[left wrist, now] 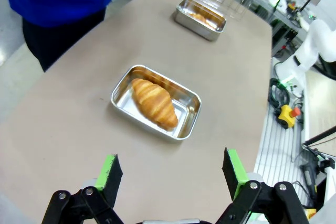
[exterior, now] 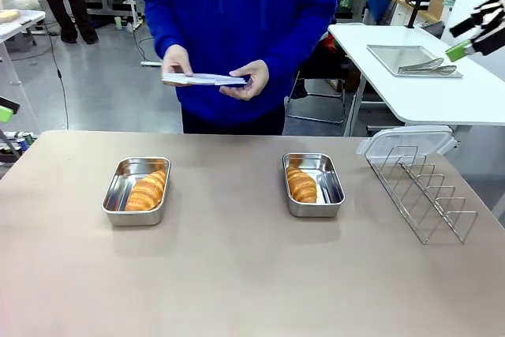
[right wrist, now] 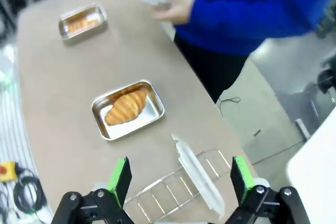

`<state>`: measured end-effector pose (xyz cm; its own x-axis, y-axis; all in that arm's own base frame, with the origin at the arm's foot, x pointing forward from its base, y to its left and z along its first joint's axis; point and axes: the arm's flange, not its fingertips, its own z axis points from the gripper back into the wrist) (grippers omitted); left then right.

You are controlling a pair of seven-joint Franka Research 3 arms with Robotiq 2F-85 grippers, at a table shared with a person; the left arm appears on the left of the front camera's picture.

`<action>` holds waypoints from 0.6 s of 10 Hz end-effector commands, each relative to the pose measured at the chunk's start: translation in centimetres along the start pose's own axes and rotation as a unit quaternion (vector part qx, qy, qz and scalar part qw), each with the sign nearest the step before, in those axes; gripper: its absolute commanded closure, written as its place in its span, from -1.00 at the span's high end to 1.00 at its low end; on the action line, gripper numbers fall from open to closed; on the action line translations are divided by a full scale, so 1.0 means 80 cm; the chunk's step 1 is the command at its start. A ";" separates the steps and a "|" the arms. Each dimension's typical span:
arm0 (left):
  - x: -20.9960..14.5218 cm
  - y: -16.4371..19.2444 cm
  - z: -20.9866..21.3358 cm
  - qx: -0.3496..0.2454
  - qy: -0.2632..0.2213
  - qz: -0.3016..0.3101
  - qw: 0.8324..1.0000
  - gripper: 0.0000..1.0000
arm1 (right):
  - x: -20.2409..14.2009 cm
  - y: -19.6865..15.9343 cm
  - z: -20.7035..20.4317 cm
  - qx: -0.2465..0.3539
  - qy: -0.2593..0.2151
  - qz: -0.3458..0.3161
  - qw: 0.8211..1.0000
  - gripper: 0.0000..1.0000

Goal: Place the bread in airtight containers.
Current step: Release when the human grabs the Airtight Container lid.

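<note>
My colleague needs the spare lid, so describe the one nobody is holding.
Look at the wire rack at the robot's right end of the table. The clear lid lies across its far end; the other lid is in the person's hands.

left fingers [left wrist: 110,174] spread wide apart; right fingers [right wrist: 121,179] spread wide, held high

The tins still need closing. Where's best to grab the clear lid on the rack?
Take the lid by its upper long edge, from above. It leans tilted at the far end of the wire rack, so that thin edge looks free, while the lower edge sits among the wires.
</note>
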<state>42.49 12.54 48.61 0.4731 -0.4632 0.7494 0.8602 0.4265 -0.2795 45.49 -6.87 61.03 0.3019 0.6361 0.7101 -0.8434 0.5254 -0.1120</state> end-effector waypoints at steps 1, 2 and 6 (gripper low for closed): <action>0.001 -0.003 0.002 -0.005 0.000 -0.009 1.000 1.00 | -0.048 0.004 0.005 -0.002 -0.064 -0.037 0.997 1.00; 0.001 -0.003 0.002 -0.005 0.000 -0.009 1.000 1.00 | -0.075 0.001 0.012 -0.008 -0.088 -0.052 0.995 1.00; 0.001 -0.003 0.002 -0.005 0.000 -0.009 1.000 1.00 | -0.115 0.000 0.021 -0.008 -0.126 -0.044 0.991 1.00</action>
<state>42.48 12.55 48.62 0.4732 -0.4630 0.7495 0.8601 0.4267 -0.2795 42.03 -14.03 55.72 0.2938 0.4289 0.8542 -0.7921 0.6095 -0.0337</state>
